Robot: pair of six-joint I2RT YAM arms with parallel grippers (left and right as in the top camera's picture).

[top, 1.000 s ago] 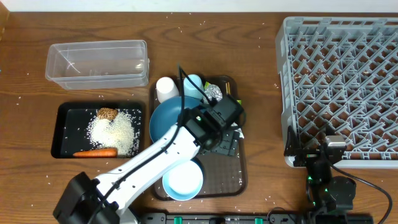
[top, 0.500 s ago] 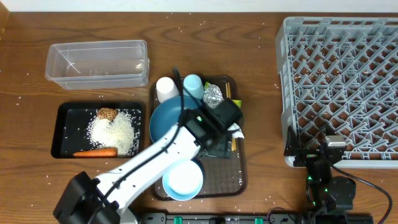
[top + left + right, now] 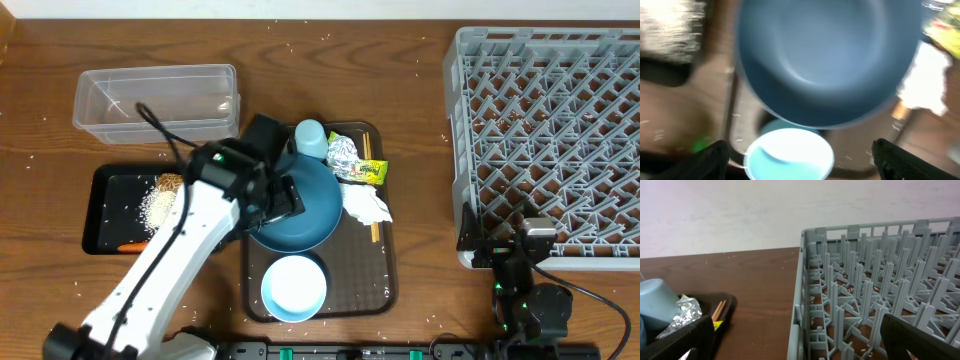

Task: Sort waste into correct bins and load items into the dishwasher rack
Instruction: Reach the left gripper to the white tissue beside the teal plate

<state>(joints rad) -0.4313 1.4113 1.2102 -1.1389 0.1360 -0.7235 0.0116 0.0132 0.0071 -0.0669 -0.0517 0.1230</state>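
Left gripper [image 3: 800,145]: jaws spread apart, nothing held, hung over the brown serving tray's [image 3: 365,270] left edge.
Dishwasher rack [image 3: 540,120]: well right of the tray.
Dark-blue dish [image 3: 312,205]: on the tray; best pinched at the rim.

No writing can be read anywhere. The yellow-green packet [image 3: 368,172], at the right side of the brown tray [image 3: 360,270], carries dark print (too small and blurred to make out).
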